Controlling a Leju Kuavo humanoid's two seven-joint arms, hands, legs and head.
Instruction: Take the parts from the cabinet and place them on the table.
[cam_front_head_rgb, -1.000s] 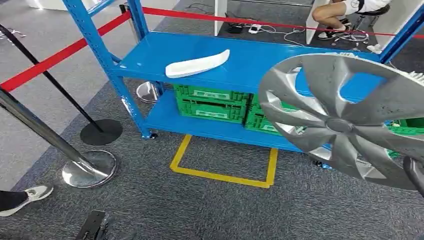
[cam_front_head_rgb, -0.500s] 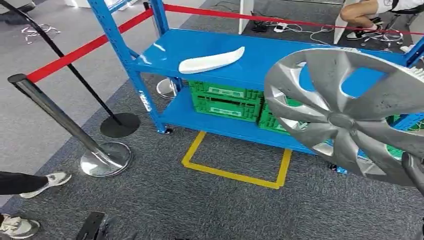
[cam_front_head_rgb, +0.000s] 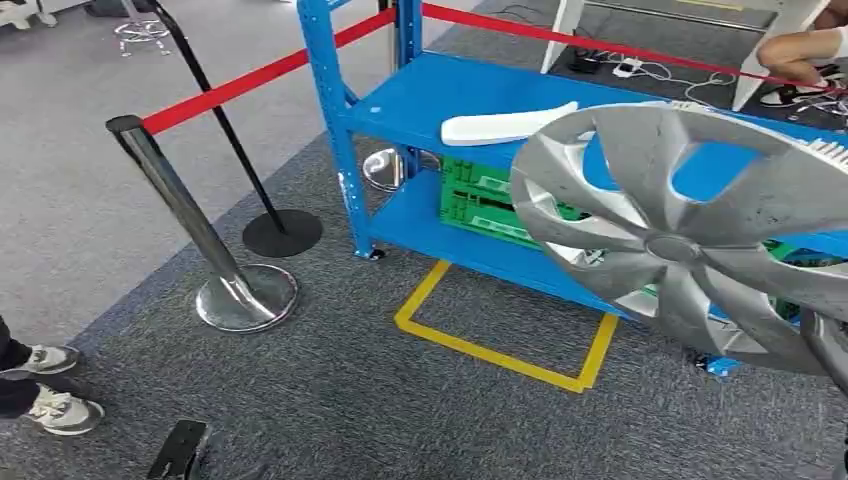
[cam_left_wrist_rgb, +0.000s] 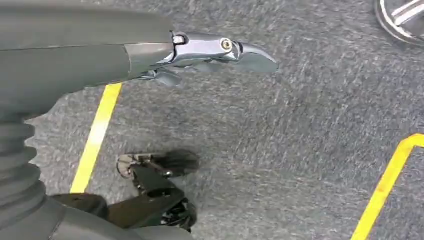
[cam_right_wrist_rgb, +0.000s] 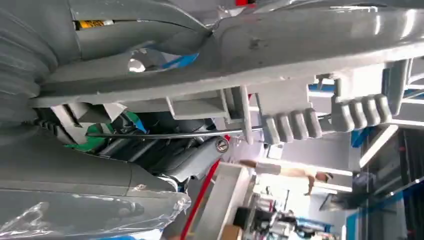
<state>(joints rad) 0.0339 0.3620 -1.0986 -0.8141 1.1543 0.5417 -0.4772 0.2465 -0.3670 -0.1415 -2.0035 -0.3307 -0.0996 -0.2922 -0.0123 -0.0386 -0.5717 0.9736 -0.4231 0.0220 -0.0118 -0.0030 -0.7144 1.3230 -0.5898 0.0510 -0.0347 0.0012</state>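
Silver wheel cover (cam_front_head_rgb: 690, 235), no legible branding, gripped by right hand (cam_right_wrist_rgb: 165, 155) at 3 o'clock; left hand (cam_left_wrist_rgb: 210, 55) empty, fingers loosely extended over carpet (cam_left_wrist_rgb: 300, 125).

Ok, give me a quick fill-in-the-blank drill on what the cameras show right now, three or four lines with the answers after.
1. The right hand holds a silver plastic ____ cover.
2. The long white curved part lies on the ____ metal shelf rack.
3. The green plastic crates sit on the rack's ____ shelf.
4. The tape outline on the grey carpet is ____.

Missing words: wheel; blue; lower; yellow
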